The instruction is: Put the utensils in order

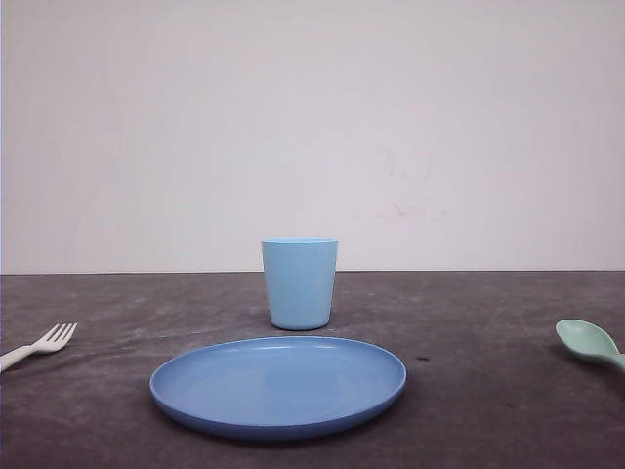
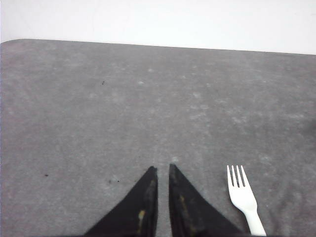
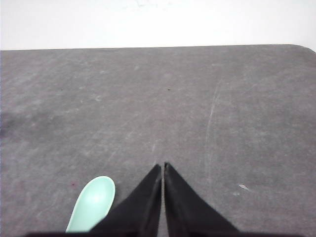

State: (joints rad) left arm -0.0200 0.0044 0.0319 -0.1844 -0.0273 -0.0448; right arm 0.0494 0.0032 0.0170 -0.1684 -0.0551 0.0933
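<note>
I see the white plastic fork flat at the table's left edge, the smooth mint spoon at the right. My left gripper and right gripper are pinched nearly closed, holding nothing. Between sit a round blue plate and cup.

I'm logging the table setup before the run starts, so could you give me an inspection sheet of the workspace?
Surface: dark grey table, scuffed, with small specks.
Job's things: white fork lies flat at the left edge; mint-green spoon lies at the right edge, bowl up.
Clutter: light blue cup upright at centre; blue plate in front of it, nothing on it.
Grippers: left pincer shut, beside the fork, not touching it; right pincer shut, beside the spoon, holding nothing.
Cables: nothing seen.
Surroundings: plain white wall behind the table.
</note>
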